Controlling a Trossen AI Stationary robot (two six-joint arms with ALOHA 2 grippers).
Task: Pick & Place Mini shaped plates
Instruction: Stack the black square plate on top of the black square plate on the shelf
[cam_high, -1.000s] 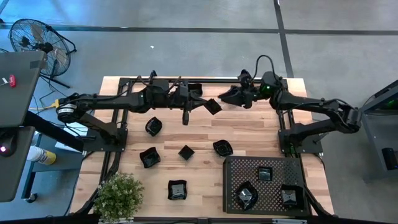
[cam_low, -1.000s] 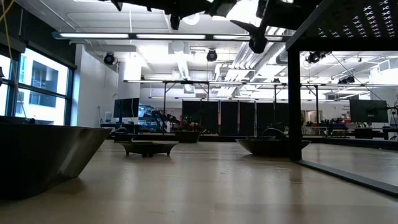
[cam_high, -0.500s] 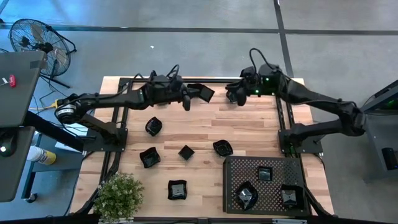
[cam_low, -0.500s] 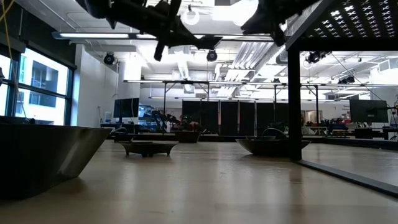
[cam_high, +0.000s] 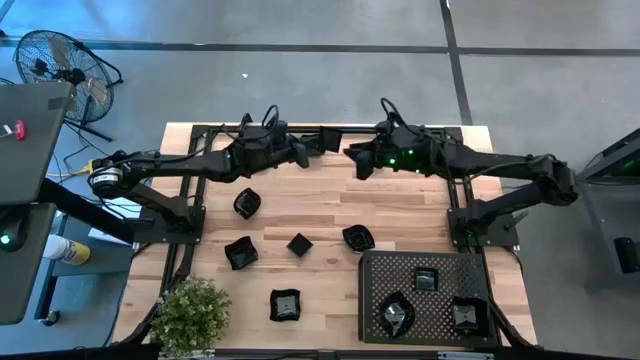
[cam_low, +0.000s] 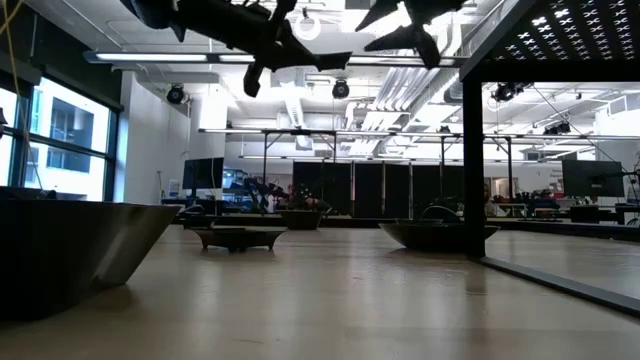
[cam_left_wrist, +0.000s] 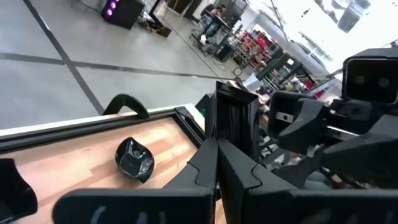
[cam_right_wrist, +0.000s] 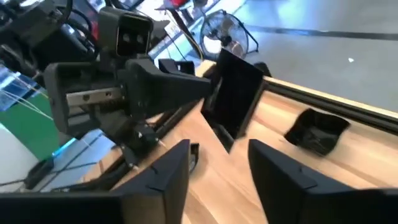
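A mini shaped plate (cam_high: 327, 140), black and roughly square, hangs in the air over the table's far middle, with my left gripper (cam_high: 311, 146) shut on it. My right gripper (cam_high: 353, 160) faces it from the table's right, open; its fingers (cam_right_wrist: 176, 169) stand short of the plate (cam_right_wrist: 233, 99) and touch nothing. Several more plates rest on their bases on the wood, such as one (cam_high: 247, 203) and another (cam_high: 358, 238). Three plates, one of them (cam_high: 426, 279), sit on the perforated tray (cam_high: 380, 270). My left gripper pinches the plate by one edge (cam_left_wrist: 227, 134) between its two fingers. The fingers (cam_right_wrist: 186, 90) lie level and point toward the table's right. The plate stands on edge, lifted clear of the table, with its broad face turned toward my right gripper.
The black perforated tray stands at the near right. A potted plant (cam_high: 190, 315) is at the near left corner. A fan (cam_high: 60, 65) and a grey cart (cam_high: 25, 150) stand off the table's left. Bare wood lies between the loose plates and the far edge.
My right gripper has swung toward the table's left and now faces the held plate. My left gripper has rolled its wrist and drawn slightly toward the far edge; the plate has turned with it, from a tilted diamond to standing on edge.
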